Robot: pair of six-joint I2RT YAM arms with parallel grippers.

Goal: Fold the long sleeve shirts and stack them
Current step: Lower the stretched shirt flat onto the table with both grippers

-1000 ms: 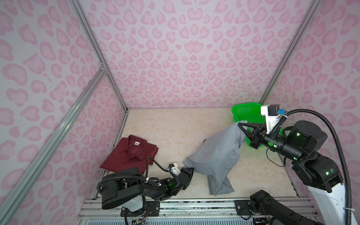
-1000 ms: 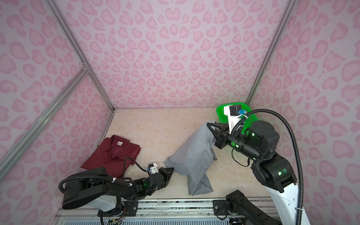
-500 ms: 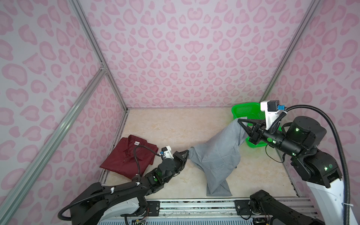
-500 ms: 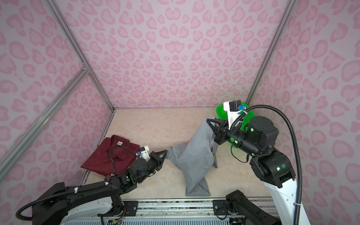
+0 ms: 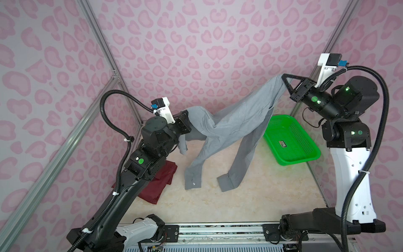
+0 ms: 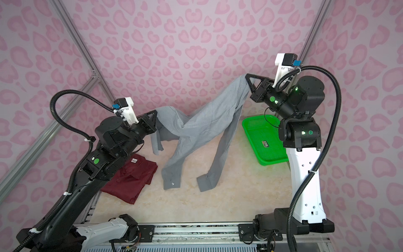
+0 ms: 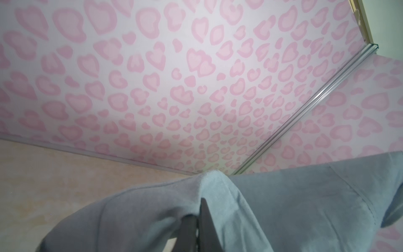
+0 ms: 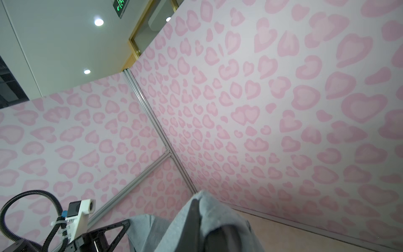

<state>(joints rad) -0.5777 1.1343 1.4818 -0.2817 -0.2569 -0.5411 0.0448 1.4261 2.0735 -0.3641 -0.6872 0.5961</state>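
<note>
Above mid-worktop (image 5: pixel 250 203) you hold the grey shirt (image 5: pixel 235 124) aloft and unfolded, both jaws pinching it, while the maroon shirt (image 6: pixel 130 181) at eight o'clock looks folded; grey's folding and stacking are left.

A robot lab booth: pink heart-print panels (image 5: pixel 207 32) on aluminium framing (image 5: pixel 54 163); recessed ceiling lights (image 8: pixel 98 22) beyond.

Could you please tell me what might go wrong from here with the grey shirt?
1. The left gripper and right gripper each pinch only an edge of the grey shirt, so it may slip free.
2. Its dangling sleeves could bunch underneath when lowered, or drag the folded maroon shirt.
3. The cloth hangs close to the green basket and might snag its rim.
</note>
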